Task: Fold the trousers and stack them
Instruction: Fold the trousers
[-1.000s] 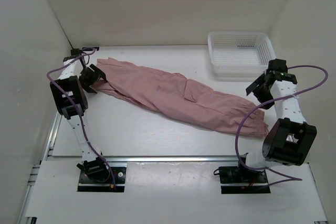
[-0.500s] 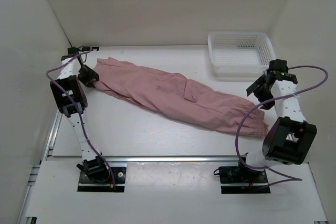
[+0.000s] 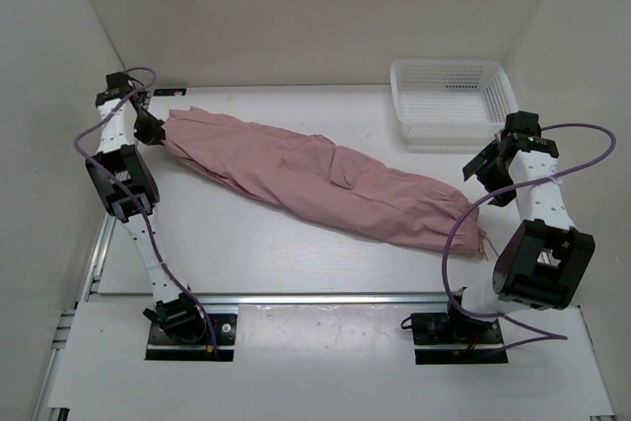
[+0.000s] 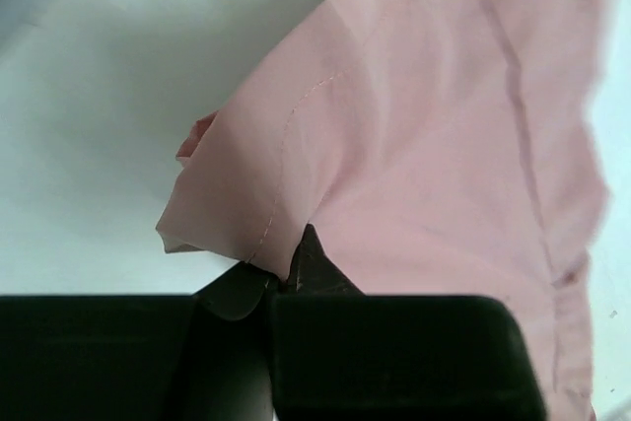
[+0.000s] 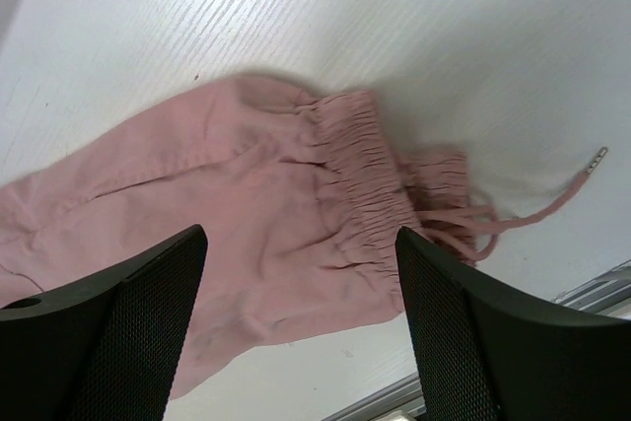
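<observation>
The trousers (image 3: 325, 184) are dusty pink, thin and heavily creased. They lie as one long band across the table (image 3: 246, 244), running from 10 o'clock to 4 o'clock in the top view. A thigh pocket (image 3: 347, 171) shows near mid-length. At the 4 o'clock end the fabric gathers into an elastic band (image 5: 360, 170), with loose drawstrings (image 5: 537, 206) trailing toward 3 o'clock in my right wrist view.

My left gripper (image 3: 150, 131) is clenched on the 10 o'clock end of the trousers; a stitched edge of cloth is pinched between its tips. My right gripper (image 3: 480, 167) is released, with the jaws spread wide above the gathered end and touching nothing.

The table is white with a faint grain. Plain pale walls (image 3: 296, 17) enclose it on three sides. A white mesh basket (image 3: 452, 101) sits at 1 o'clock, well apart from the trousers. A metal rail (image 3: 315, 298) borders the near edge.

In the left wrist view my own black housing covers the lower third, the cloth is blurred, and the garment is cut off at the top edge. In the top view, my right arm's purple cable (image 3: 455, 229) crosses the 4 o'clock end.
</observation>
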Motion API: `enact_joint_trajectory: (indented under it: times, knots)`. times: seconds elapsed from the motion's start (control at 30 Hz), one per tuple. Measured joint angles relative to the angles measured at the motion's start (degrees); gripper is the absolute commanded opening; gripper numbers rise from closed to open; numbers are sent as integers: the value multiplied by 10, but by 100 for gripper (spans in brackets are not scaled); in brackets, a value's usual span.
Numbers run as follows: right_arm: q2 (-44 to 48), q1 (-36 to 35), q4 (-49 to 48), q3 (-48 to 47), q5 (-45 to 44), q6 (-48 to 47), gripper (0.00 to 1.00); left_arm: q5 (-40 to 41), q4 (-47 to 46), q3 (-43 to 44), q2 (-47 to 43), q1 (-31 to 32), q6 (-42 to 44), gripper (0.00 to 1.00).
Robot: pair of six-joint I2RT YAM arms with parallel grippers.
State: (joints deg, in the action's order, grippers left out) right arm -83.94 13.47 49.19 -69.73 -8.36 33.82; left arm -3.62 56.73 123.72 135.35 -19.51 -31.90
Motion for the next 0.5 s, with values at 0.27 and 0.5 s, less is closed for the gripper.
enact_joint_trajectory:
  times: [0.27, 0.5]
  knots:
    - [16, 0, 4, 0, 17, -2, 82, 7, 21, 85, -112, 8, 66, 10]
    - [57, 0, 12, 0, 30, -2, 82, -32, 45, 127, -205, 82, 128, 10]
